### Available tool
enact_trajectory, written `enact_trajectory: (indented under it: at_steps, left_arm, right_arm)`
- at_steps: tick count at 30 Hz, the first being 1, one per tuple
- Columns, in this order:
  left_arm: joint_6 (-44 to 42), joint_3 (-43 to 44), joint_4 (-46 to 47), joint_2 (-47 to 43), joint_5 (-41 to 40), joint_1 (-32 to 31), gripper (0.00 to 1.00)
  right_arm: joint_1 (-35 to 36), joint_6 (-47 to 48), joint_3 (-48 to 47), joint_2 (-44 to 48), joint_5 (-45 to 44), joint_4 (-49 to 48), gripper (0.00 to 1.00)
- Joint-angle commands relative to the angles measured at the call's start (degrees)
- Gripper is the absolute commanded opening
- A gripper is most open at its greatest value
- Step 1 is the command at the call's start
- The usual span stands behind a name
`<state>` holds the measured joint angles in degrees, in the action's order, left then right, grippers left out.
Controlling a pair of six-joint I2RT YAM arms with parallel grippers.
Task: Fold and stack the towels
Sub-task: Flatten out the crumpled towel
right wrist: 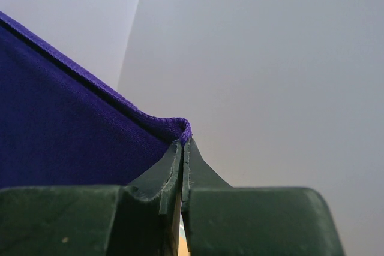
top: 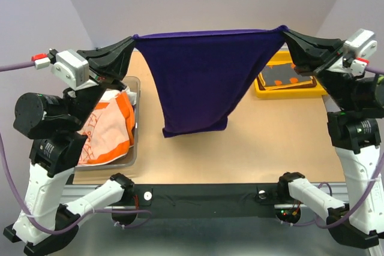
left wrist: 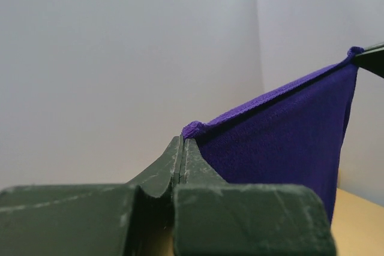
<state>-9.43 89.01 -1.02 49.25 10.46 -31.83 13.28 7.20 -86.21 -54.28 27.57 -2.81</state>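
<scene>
While I can read no writing anywhere, the purple towel (top: 204,76) hangs stretched above the table (top: 276,148), its top edge taut between my two hands. Left hand (top: 133,41) is pressed together, pinching the towel's left top corner; right hand (top: 284,30) pinches the right top corner likewise. Lower down, the towel narrows and ends over the tan table top. Left of the towel, a clear bin (top: 133,124) holds the orange-and-white towel (top: 108,127). Right of it, a yellow tray (top: 288,91) carries a dark towel (top: 288,76) with orange on it. Pale walls stand behind; bare table shows below the towel.
</scene>
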Motion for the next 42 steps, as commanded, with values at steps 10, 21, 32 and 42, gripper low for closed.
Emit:
enact_trajectory:
  at_steps: [10,21,32,42]
  left_arm:
    - [-0.85,16.10,4.00,2.95,2.46,1.16,0.00]
    - [-4.71,15.49,5.32,23.59,-25.03,2.55,0.00]
    - [2.22,15.04,9.37,52.13,-28.30,14.60,0.00]
    - [3.98,21.47,8.40,63.42,-24.18,16.98,0.00]
  right_arm:
    - [-1.85,-0.78,-13.44,-4.51,-4.54,1.32,0.01]
    - [-1.77,0.09,-15.92,-23.21,-15.44,-1.94,0.01]
    - [-1.85,3.87,-12.05,-47.30,-21.07,-14.13,0.01]
    - [-1.77,2.90,-13.81,-59.01,-17.29,-16.70,0.01]
